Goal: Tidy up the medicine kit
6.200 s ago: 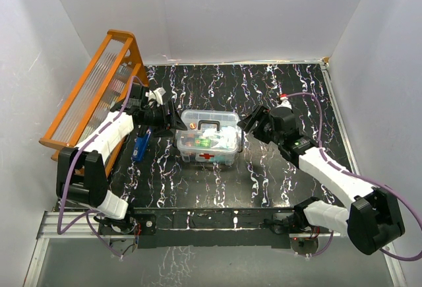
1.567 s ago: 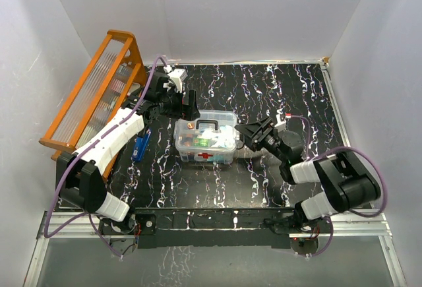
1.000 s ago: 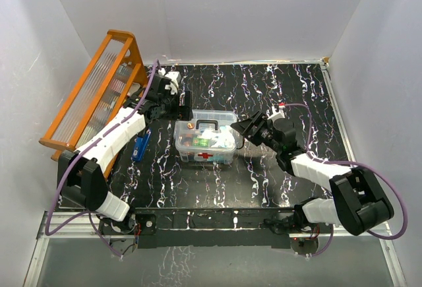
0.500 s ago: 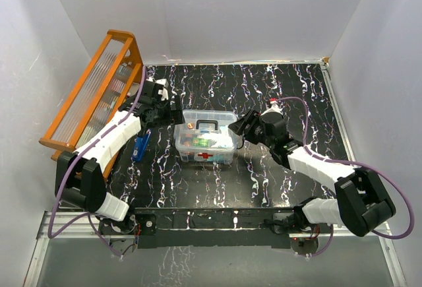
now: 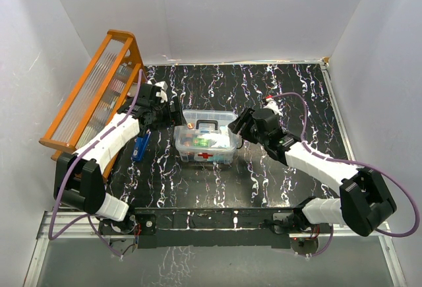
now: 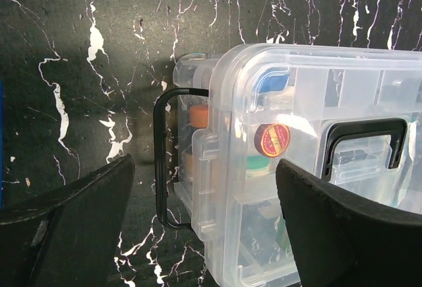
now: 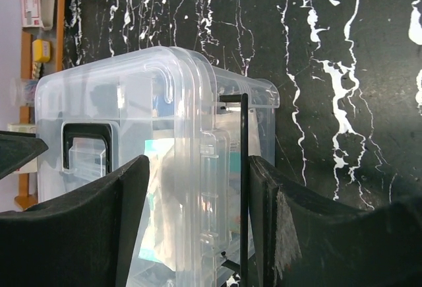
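left claw [image 6: 204, 165] apart, left end of clear rectangular plastic medicine kit [image 5: 210, 143] | right claw [image 7: 198, 161] apart, right end | lid [image 6: 316, 82] on

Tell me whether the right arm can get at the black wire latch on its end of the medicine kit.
Probably yes. The right gripper is open just off that end of the medicine kit. In the wrist view its jaws stand either side of the black wire latch, with nothing in between.

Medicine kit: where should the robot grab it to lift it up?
Probably by the dark handle on the lid, coming straight down from above. It sits in the middle of the top, so the medicine kit should hang level. The clear sides are wide and smooth.
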Motion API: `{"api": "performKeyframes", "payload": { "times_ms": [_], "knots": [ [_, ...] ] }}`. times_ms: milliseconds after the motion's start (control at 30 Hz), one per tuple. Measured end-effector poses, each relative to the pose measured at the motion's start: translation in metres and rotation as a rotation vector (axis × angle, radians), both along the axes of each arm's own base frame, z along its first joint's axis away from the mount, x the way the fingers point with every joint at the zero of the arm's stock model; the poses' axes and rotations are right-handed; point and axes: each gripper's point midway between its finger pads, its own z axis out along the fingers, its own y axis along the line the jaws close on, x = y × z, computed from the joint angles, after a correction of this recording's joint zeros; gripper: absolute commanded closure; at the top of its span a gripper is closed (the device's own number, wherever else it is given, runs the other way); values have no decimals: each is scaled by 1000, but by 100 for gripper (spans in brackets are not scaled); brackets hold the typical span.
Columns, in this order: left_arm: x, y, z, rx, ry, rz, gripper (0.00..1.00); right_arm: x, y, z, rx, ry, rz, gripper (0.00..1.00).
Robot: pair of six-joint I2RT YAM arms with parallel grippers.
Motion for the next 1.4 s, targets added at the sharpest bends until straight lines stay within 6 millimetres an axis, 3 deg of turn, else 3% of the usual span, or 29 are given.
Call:
{"api": "performKeyframes", "payload": {
  "times_ms": [167, 433, 1100, 1200, 1400],
  "knots": [
    [0, -1, -1, -14, 2, -3, 15, -3, -2, 1, -49, 24, -19, 42],
    [0, -3, -1, -26, 1, -5, 16, -9, -1, 6, -104, 50, -17, 55],
    [-5, -7, -2, -62, 24, -25, 18, -12, 4, 15, -317, 47, -70, 70],
    [-8, -10, -3, -78, 32, -33, 20, -14, 6, 15, -336, 41, -68, 68],
    [-13, -16, -3, -111, 52, -55, 22, -16, 8, 18, -348, 38, -58, 52]
  ]
}}
